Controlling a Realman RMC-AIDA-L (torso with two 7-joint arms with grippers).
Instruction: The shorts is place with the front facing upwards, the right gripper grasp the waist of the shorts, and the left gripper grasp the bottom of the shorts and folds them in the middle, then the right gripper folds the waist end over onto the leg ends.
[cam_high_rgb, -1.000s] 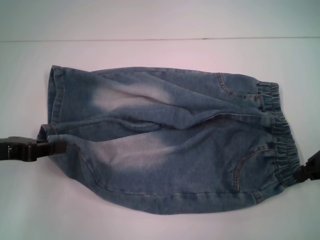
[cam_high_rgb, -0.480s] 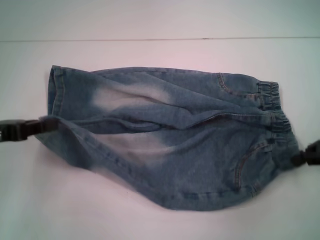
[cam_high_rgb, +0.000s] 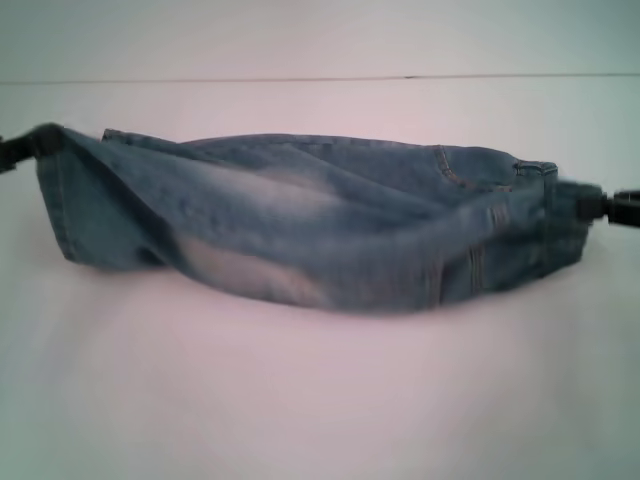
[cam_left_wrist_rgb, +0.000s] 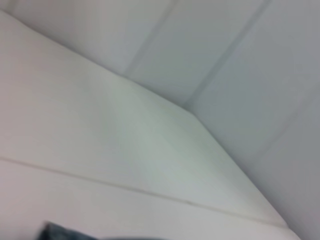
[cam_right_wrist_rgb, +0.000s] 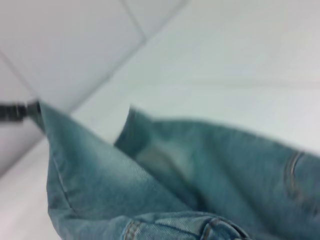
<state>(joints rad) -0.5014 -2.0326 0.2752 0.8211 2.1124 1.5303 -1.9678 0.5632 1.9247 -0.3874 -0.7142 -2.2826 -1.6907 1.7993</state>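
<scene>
The blue-green denim shorts (cam_high_rgb: 300, 220) stretch across the white table, their near half raised off the surface and swung toward the far half. My left gripper (cam_high_rgb: 38, 142) is at the far left, shut on the near leg's hem at the bottom of the shorts (cam_high_rgb: 60, 215). At the right, my right gripper (cam_high_rgb: 588, 205) is shut on the waist (cam_high_rgb: 545, 195). The right wrist view shows the lifted shorts (cam_right_wrist_rgb: 175, 170) hanging in folds, with the left gripper (cam_right_wrist_rgb: 22, 111) at their far corner. A scrap of the shorts (cam_left_wrist_rgb: 60, 234) shows in the left wrist view.
The white table (cam_high_rgb: 320, 400) lies bare in front of the shorts. A seam crosses it close behind them. The left wrist view takes in table and wall panels (cam_left_wrist_rgb: 240, 75).
Both grippers have risen and moved toward the far side, carrying the near leg hem and near waist corner with them. The near half has lifted off the table and swung over the far half.
</scene>
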